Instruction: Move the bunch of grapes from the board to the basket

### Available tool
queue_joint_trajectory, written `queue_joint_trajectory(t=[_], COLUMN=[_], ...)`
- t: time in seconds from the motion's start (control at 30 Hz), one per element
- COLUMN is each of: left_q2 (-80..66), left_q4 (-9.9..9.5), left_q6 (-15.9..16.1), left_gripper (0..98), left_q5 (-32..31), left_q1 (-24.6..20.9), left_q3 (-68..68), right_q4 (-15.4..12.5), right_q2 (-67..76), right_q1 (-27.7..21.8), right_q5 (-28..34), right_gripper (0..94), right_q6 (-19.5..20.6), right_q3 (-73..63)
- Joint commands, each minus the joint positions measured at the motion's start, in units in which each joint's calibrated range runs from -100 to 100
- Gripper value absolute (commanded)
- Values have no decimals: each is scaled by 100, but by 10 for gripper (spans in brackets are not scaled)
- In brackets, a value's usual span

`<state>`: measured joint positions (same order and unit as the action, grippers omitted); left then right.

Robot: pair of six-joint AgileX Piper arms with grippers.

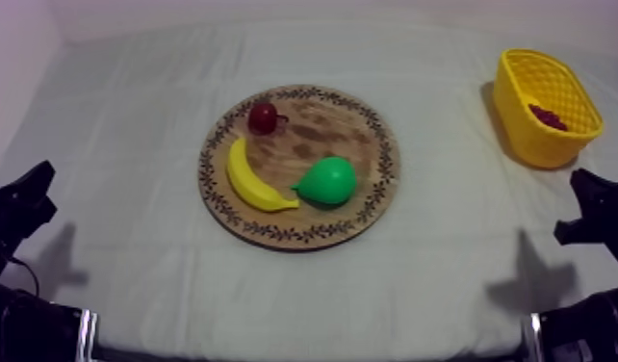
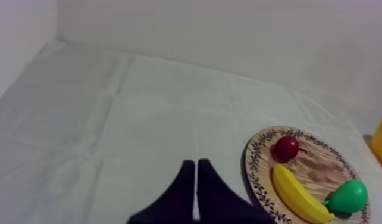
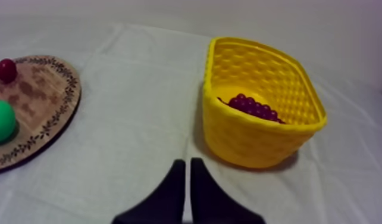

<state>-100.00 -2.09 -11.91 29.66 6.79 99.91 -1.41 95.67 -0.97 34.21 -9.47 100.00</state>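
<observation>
Neither claw holds anything. The left claw [image 2: 196,162] has its two black fingers pressed together into a narrow wedge over bare cloth beside the wooden board [image 2: 324,173]. The right claw [image 3: 187,161] is likewise pressed together, pointing at the foot of the yellow basket [image 3: 259,143]. Both sit low at their own sides of the bench [image 1: 130,144], well apart from the fruit, which reads as a rest pose, not an approach.

The bunch of grapes [image 3: 253,109] lies inside the basket, down against its near wall, so I judge the task done. On the board lie a banana [image 1: 253,181], a pear [image 1: 327,181] just beside its tip, and a small red fruit [image 1: 263,117] near the far rim. None of them belongs to this job, which would explain why they lie there untouched.
</observation>
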Motion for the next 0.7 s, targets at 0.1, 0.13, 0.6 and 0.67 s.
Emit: queue_joint_trajectory(t=[0.1,0.13,0.6,0.67], left_q2=[0,0,0,0], left_q4=[1,1,1,1], left_q6=[2,2,1,1], left_gripper=[1,1,1,1], left_q5=[1,1,1,1], left_q1=[-2,-2,-2,-2], left_q3=[-2,-2,-2,-2], right_q4=[2,2,2,2], right_q2=[0,0,0,0], right_q1=[9,10,13,13], right_q5=[6,6,7,7], right_gripper=[8,8,7,7], right_q6=[-120,-124,-130,-130], right_q3=[0,0,0,0])
